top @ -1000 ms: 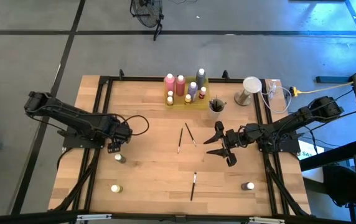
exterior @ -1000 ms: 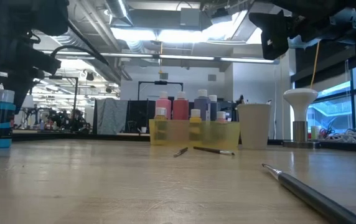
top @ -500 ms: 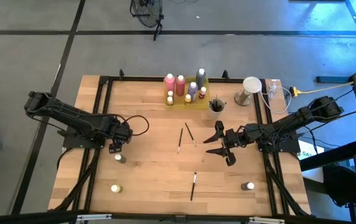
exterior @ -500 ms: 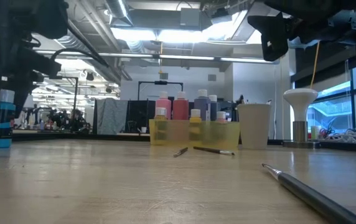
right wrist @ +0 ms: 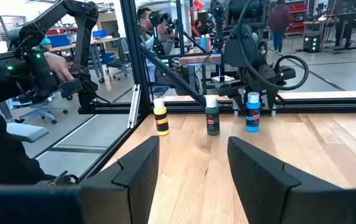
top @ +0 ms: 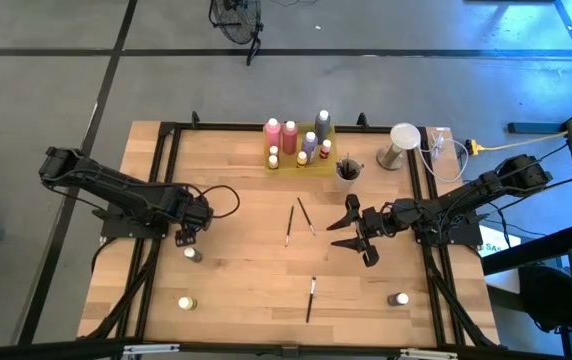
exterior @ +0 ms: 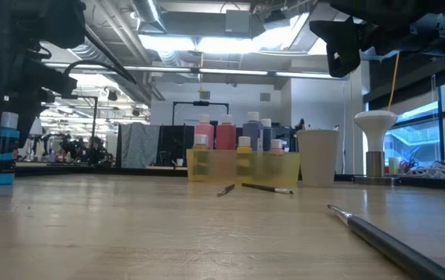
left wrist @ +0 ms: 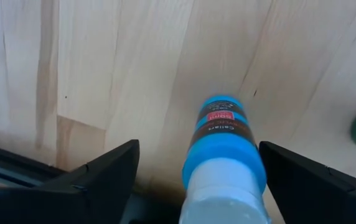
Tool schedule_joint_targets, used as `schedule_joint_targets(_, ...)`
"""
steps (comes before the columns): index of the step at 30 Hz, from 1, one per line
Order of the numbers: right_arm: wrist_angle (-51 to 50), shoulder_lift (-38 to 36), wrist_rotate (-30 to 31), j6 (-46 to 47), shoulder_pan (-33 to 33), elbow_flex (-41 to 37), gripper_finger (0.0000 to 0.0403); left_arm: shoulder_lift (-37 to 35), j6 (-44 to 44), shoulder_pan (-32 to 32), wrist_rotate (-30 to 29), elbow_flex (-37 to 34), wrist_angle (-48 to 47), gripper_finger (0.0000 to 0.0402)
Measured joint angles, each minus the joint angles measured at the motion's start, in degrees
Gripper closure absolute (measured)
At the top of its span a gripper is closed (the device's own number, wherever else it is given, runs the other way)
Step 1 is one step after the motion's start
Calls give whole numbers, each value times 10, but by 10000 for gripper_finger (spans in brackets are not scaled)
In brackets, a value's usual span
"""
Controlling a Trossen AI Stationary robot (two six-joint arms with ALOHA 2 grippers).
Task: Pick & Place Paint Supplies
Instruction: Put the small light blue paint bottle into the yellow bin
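A blue paint bottle [left wrist: 223, 149] with a pale cap stands upright on the table near its left edge. My left gripper [top: 187, 234] points down over it, open, one finger on each side with a gap to the bottle; the low view shows the same bottle [exterior: 0, 149]. A green bottle [top: 193, 254] and a yellow bottle [top: 184, 302] stand nearer the front, and another small bottle [top: 399, 299] stands at the front right. Three brushes [top: 289, 222], [top: 306, 216], [top: 311, 297] lie mid-table. My right gripper [top: 344, 232] hovers level, open and empty.
A translucent yellow tray [top: 318, 162] with several bottles sits at the table's far edge, beside a cup [top: 346, 171] holding brushes and a white stand [top: 401, 140]. A black frame rail [top: 156, 190] borders the table. A person's dark sleeve [right wrist: 4, 149] shows beyond the front edge.
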Motion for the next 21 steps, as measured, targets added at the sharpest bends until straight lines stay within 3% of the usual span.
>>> schedule_joint_targets(16, 0, 0, 0, 0, 0, 0, 210, 0, -2, 0, 0, 0, 1, 214)
schedule_joint_targets(21, 0, 0, 0, 0, 0, 0, 211, 0, -40, 0, 0, 1, 1, 259)
